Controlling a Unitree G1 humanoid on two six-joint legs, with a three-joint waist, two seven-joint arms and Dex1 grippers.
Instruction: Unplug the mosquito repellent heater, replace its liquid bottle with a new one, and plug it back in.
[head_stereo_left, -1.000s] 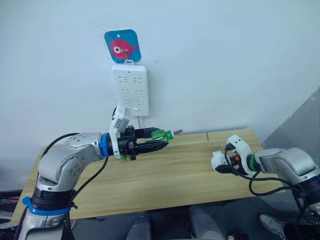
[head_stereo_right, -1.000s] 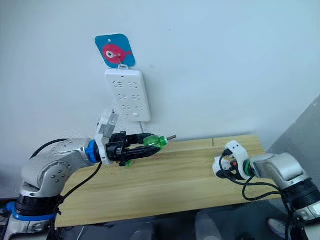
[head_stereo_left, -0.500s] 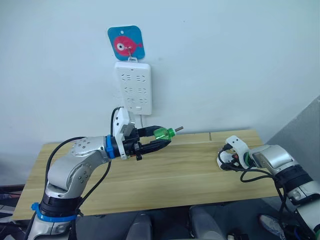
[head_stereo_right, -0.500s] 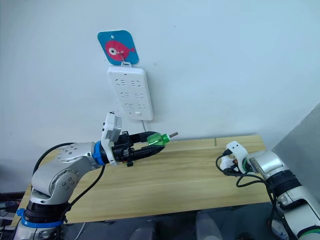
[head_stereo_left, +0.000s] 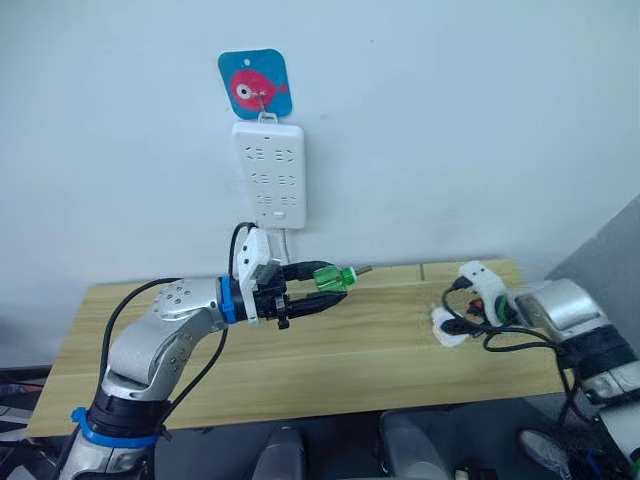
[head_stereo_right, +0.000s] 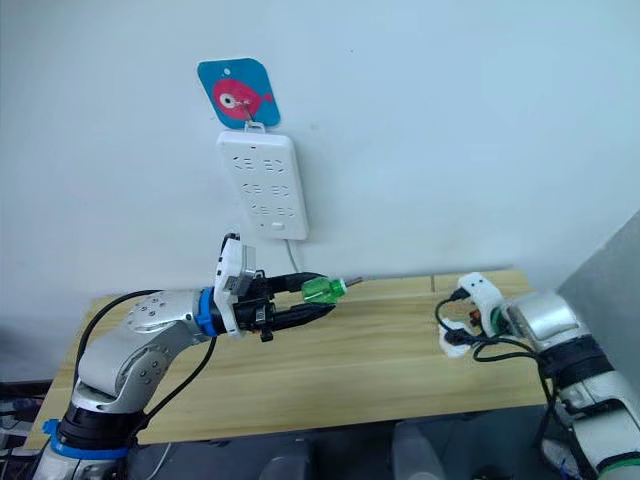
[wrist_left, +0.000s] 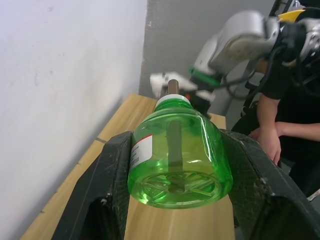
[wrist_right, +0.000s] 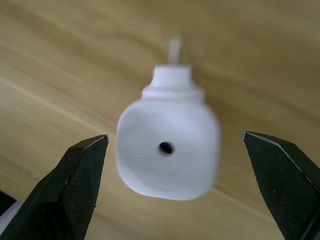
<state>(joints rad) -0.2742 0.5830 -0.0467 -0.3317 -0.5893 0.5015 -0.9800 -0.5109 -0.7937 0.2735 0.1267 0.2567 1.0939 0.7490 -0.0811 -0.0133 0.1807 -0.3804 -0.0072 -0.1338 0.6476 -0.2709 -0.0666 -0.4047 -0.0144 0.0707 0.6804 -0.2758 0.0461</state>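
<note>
A green liquid bottle (wrist_left: 175, 160) with a white neck and a dark wick lies sideways in my left gripper (head_stereo_left: 322, 286), which is shut on it, in the air over the back of the wooden table (head_stereo_left: 380, 350) below the power strip. The white rounded mosquito repellent heater (wrist_right: 167, 150), with a round vent hole, lies on the table at the right. My right gripper (head_stereo_left: 452, 318) is open just above it. Its black fingers (wrist_right: 82, 165) stand wide on either side and do not touch it.
A white multi-socket power strip (head_stereo_left: 270, 187) hangs on the wall from a blue fish hook (head_stereo_left: 255, 85), with no plug in its sockets. A person in dark clothes (wrist_left: 280, 120) stands beyond the table's right end. A grey panel (head_stereo_left: 610, 250) borders the right side.
The left gripper has carried the green bottle a little to the right. The right gripper has moved in over the table's right end, and the heater now rests on the wood.
</note>
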